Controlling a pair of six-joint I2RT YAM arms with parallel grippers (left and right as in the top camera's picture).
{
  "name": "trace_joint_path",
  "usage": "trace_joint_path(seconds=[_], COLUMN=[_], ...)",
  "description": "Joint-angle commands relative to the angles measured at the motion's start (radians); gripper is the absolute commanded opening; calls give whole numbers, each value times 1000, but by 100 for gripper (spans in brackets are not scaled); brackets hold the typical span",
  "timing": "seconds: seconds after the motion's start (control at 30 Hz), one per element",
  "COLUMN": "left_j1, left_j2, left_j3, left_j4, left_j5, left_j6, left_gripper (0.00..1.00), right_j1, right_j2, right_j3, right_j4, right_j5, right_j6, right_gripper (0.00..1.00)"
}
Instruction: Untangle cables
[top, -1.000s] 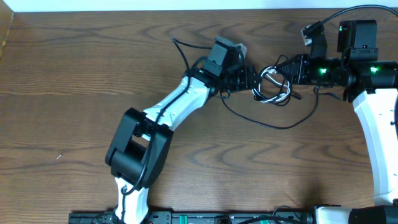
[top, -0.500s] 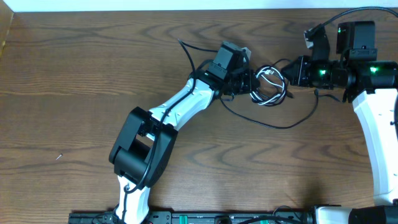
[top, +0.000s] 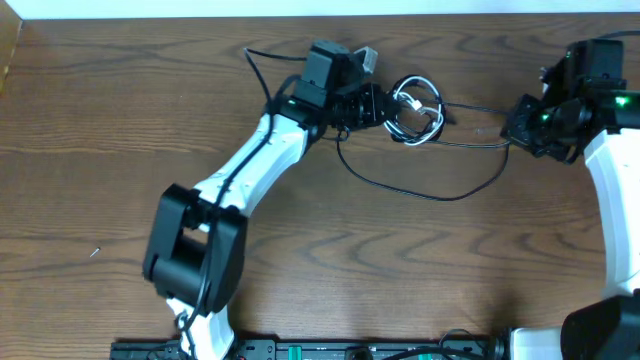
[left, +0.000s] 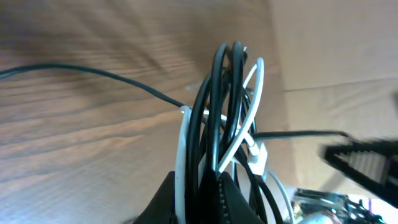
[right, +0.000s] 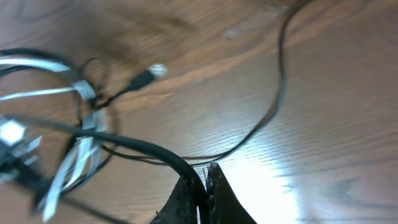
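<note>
The cables (top: 415, 110) form a small knot of black and white loops at the table's upper middle. My left gripper (top: 385, 105) is shut on the knot's left side. In the left wrist view the bundle (left: 217, 112) of black and white cords rises straight from between the closed jaws of the left gripper (left: 208, 186). One black strand (top: 470, 142) runs taut from the knot rightward to my right gripper (top: 510, 132), which is shut on it. The right wrist view shows this black cable (right: 155, 151) pinched in the right gripper (right: 205, 177). A slack black loop (top: 440, 197) sags toward the table's middle.
A small plug end (right: 146, 76) hangs in the air beside the knot. The left arm's own thicker black cable (top: 258, 62) arcs near the table's far edge. The white left arm (top: 240, 170) crosses the table diagonally; a rail (top: 330, 350) runs along the front edge.
My left gripper closed on the knot and carried it up and to the left. My right gripper moved right with the black strand, drawing it out taut.
</note>
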Motion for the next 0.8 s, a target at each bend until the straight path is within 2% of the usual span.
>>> trace_joint_path(seconds=[0.0, 0.37, 0.77], left_j1=[64, 130, 141], left_j2=[-52, -148, -160], left_j3=[18, 18, 17], left_j4=[-15, -18, -31], left_j5=[-6, -6, -7], left_j6=[24, 15, 13], left_gripper=[7, 8, 8], right_j1=[-46, -45, -45], right_j2=[40, 169, 179], right_j3=[6, 6, 6], right_j4=[-8, -4, 0], right_j5=[134, 10, -55], right_j6=[16, -101, -186], right_gripper=[1, 1, 10])
